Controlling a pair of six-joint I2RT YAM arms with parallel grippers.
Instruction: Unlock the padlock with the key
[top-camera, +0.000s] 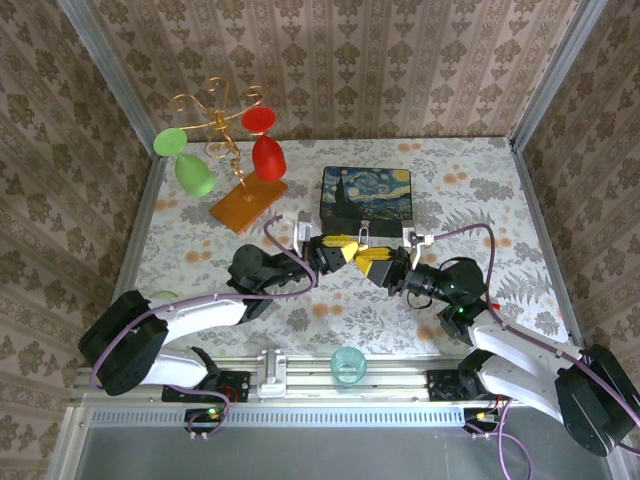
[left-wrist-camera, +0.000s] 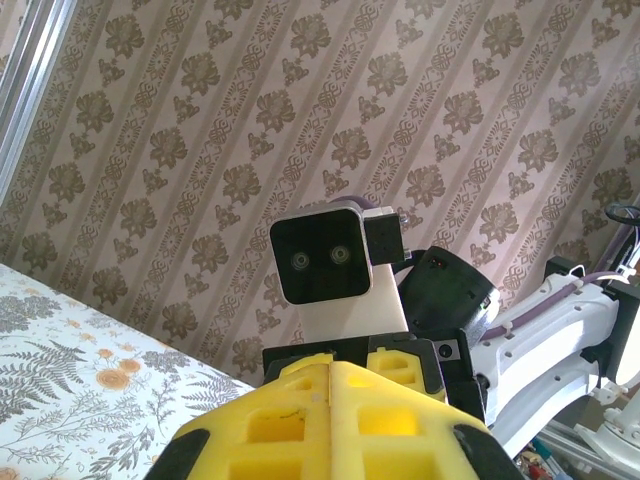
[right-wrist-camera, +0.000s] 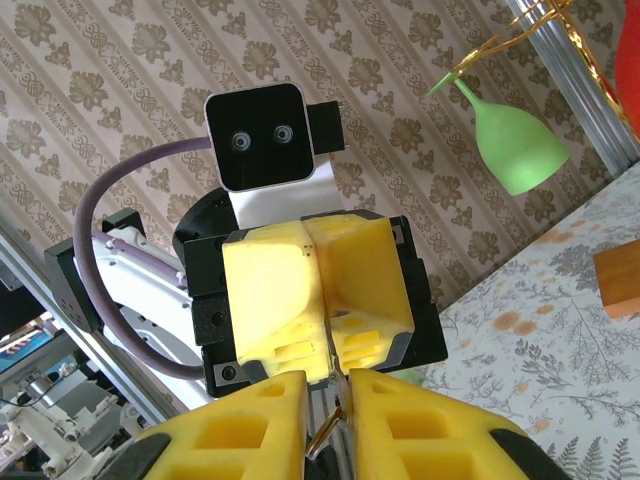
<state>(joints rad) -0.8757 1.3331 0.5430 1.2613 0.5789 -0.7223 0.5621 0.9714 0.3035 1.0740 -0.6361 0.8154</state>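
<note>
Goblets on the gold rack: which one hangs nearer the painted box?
The red goblet: it hangs on the rack's right side, toward the painted box, while the green goblet hangs on the left, farther away.

Two arms, left arm (top-camera: 190, 315) and right arm (top-camera: 520, 352); two grippers, left gripper (top-camera: 348, 249) and right gripper (top-camera: 368, 257); two glasses, green glass (top-camera: 195, 176) and red glass (top-camera: 267, 156); one stand (top-camera: 248, 203); one box (top-camera: 366, 196); one cup (top-camera: 349, 365)

Pinched thing mostly hidden
Inside the right end effector (right-wrist-camera: 328, 385) a brass-coloured sliver (right-wrist-camera: 325, 437) shows, the rest covered by its yellow fingers (right-wrist-camera: 250, 425); too little is visible to tell what it is.
</note>
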